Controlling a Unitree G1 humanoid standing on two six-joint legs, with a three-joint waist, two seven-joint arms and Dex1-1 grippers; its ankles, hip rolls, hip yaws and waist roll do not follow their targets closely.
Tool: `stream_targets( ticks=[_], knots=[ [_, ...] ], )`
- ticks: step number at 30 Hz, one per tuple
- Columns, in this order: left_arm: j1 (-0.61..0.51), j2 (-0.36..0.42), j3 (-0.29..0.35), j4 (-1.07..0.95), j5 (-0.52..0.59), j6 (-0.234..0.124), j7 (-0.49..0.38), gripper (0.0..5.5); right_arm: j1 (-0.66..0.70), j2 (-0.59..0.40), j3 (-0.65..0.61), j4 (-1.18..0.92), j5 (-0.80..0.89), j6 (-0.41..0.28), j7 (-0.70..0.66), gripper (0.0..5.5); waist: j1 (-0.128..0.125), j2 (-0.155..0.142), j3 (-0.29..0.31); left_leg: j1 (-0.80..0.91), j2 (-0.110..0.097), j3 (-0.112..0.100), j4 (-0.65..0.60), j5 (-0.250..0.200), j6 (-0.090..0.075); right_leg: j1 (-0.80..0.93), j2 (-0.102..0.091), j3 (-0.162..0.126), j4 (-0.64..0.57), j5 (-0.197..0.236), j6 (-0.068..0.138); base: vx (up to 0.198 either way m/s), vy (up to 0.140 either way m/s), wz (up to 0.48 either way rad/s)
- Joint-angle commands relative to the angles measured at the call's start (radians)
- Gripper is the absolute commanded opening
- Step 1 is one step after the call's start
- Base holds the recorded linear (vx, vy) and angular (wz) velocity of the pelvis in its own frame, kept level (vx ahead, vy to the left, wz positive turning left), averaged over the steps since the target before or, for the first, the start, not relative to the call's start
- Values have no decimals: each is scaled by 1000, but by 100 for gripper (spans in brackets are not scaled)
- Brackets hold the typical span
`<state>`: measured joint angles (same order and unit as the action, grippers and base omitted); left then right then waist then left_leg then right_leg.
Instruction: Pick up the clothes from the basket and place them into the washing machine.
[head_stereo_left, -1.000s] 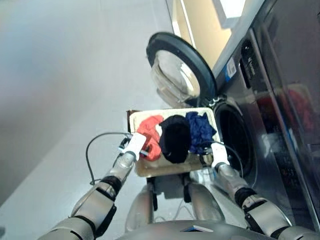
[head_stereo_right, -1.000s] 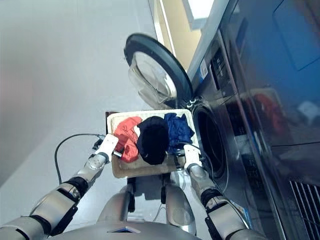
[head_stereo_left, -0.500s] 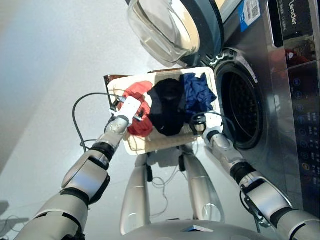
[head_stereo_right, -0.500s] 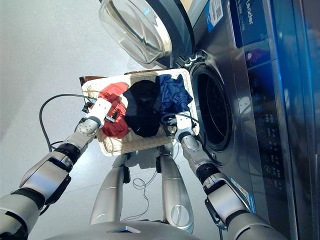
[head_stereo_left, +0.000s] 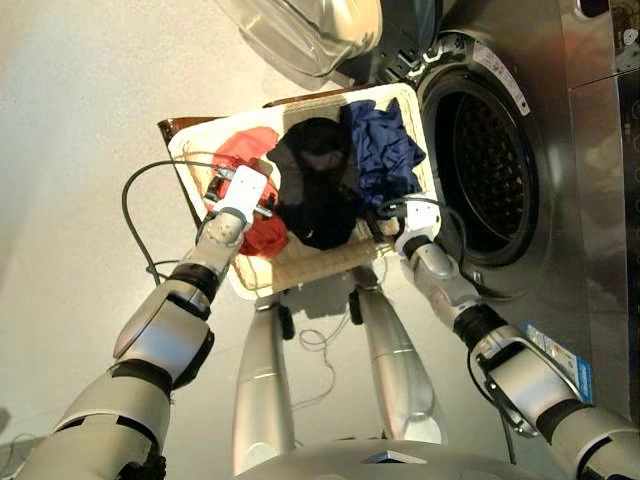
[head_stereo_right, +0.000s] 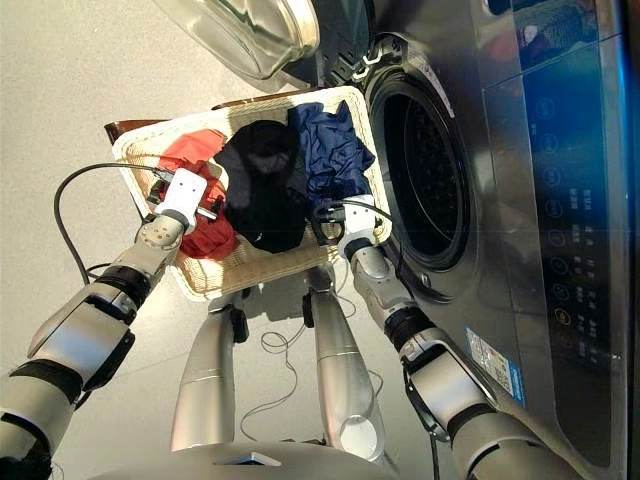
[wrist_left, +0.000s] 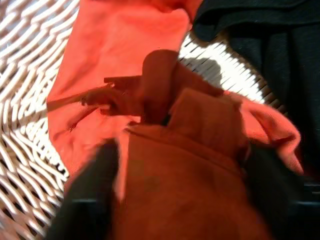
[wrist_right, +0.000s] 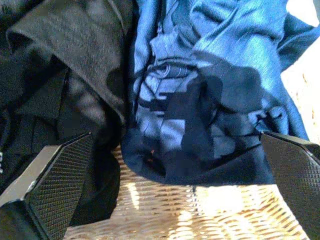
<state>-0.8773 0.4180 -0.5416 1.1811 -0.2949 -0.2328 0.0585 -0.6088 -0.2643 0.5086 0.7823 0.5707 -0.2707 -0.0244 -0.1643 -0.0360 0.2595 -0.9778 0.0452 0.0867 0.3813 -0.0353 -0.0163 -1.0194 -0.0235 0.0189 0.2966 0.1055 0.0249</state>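
The clothes lie side by side in the basket (head_stereo_left: 300, 268), left of the washing machine (head_stereo_left: 540, 150). My left end effector (head_stereo_left: 243, 196) sits on the orange-red garment (wrist_left: 125, 65), gripping it. My right end effector (wrist_right: 170, 165) spreads wide, empty, over the navy garment (wrist_right: 210, 85). I close deep before lifting.

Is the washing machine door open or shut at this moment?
Open. The door is swung away from the washing machine, leaving the dark drum opening exposed beside the basket.

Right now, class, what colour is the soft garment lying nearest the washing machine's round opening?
Navy blue garment, clearest in the right wrist view.
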Motion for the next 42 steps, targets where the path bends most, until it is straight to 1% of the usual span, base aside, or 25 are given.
stream_targets(
  ticks=[1,4,7,12,14,15,17,18,20,21,25,27,28,29,30,32,34,37,38,39,41,42],
  knots=[
    [-27,27,45,13,-31,-28,-13,0,-40,33,3,-18,18,-58,2,550,-8,5,14,19,-12,-35,89,-117,5,32,-13,-11,40,-100,93,0,0,0],
    [-19,14,49,20,-36,-33,-19,0,-30,36,4,4,9,-56,13,550,-7,10,-1,24,-16,-38,84,-114,4,37,-17,-10,37,-97,90,0,0,0],
    [-3,1,56,22,-40,-35,-28,0,-16,37,3,20,-2,-56,18,550,-5,13,-11,45,-16,-39,66,-104,-1,54,-20,-11,29,-92,89,0,0,0],
    [36,-17,84,6,-85,-44,-46,0,8,37,-10,62,0,-50,29,550,8,20,-12,136,-20,-46,3,-80,-11,140,-31,-19,-13,-78,88,-5,-13,-4],
    [45,-18,85,-2,-91,-47,-49,0,13,36,-12,69,0,-50,31,550,11,21,-9,159,-22,-47,-10,-75,-13,162,-32,-20,-22,-76,88,0,0,0],
    [68,-29,94,-14,-110,-53,-60,0,30,34,-19,100,-10,-46,33,550,18,24,-6,225,-24,-46,-59,-57,-20,229,-36,-26,-62,-64,90,-26,-64,18],
    [94,-42,103,-30,-131,-62,-72,0,45,30,-25,125,-19,-41,39,550,25,27,0,279,-29,-47,-88,-44,-24,284,-38,-27,-91,-56,92,-44,-78,27],
    [114,-53,109,-53,-155,-68,-82,0,53,26,-28,143,-33,-37,40,550,25,23,-1,300,-39,-41,-115,-3,-22,309,-47,-29,-115,-28,89,-57,-87,-12],
    [151,-66,115,-99,-191,-77,-101,0,72,20,-21,151,-73,-32,37,550,32,27,-3,360,-42,-40,-152,10,-27,374,-49,-36,-149,-26,90,-2,-84,69],
    [181,-79,115,-135,-207,-82,-113,0,88,11,-9,155,-119,-27,37,550,38,30,-8,401,-43,-39,-179,18,-30,413,-50,-40,-169,-26,91,60,-83,159],
    [292,-112,95,-282,-244,-95,-143,0,151,-26,40,139,-265,-10,44,550,55,39,-23,532,-49,-40,-250,39,-34,546,-58,-54,-229,-18,93,77,-78,65],
    [348,-120,86,-356,-253,-97,-158,0,183,-46,61,101,-330,-6,49,550,62,43,-35,589,-48,-41,-283,49,-36,600,-59,-60,-257,-18,97,79,-60,213],
    [348,-120,86,-356,-253,-97,-158,0,183,-46,61,101,-330,-6,49,550,61,43,-37,586,-48,-41,-284,51,-36,598,-60,-61,-257,-18,97,89,-59,179],
    [401,-127,70,-431,-259,-92,-178,0,215,-62,82,74,-386,-5,61,550,71,46,-51,649,-47,-41,-312,54,-36,660,-58,-66,-281,-20,101,84,-47,86],
    [420,-130,68,-446,-261,-92,-188,0,227,-68,93,57,-412,-7,67,550,73,46,-57,678,-47,-37,-323,54,-36,691,-56,-66,-292,-22,102,114,-69,47],
    [469,-139,79,-507,-283,-88,-207,0,252,-87,127,-22,-461,-10,99,550,78,45,-80,727,-47,-33,-338,52,-35,741,-55,-70,-312,-28,103,93,-55,97],
    [512,-149,84,-541,-292,-81,-218,0,274,-96,149,-70,-497,-13,115,550,82,45,-100,772,-50,-35,-346,48,-33,786,-51,-72,-329,-34,100,97,-46,29],
    [552,-167,88,-582,-298,-76,-221,0,287,-94,172,-126,-523,-18,139,550,87,48,-132,832,-51,-31,-373,46,-33,846,-47,-73,-362,-37,100,78,-28,-10],
    [552,-167,88,-583,-298,-76,-221,0,288,-94,172,-127,-523,-18,139,550,88,48,-131,835,-51,-31,-374,46,-33,849,-47,-73,-363,-37,100,63,-31,29],
    [566,-179,91,-613,-306,-69,-221,0,283,-99,191,-183,-548,-26,149,550,93,48,-154,861,-52,-31,-380,44,-33,879,-46,-74,-378,-39,101,62,-30,32],
    [573,-181,88,-625,-306,-67,-220,0,285,-96,194,-192,-555,-28,147,550,93,47,-160,872,-51,-30,-379,42,-33,890,-44,-75,-380,-42,101,61,-32,13],
    [575,-191,88,-610,-302,-64,-214,0,278,-86,207,-210,-566,-32,151,550,95,46,-175,897,-48,-29,-388,42,-33,915,-41,-77,-382,-47,99,87,-38,-10]
  ],
)
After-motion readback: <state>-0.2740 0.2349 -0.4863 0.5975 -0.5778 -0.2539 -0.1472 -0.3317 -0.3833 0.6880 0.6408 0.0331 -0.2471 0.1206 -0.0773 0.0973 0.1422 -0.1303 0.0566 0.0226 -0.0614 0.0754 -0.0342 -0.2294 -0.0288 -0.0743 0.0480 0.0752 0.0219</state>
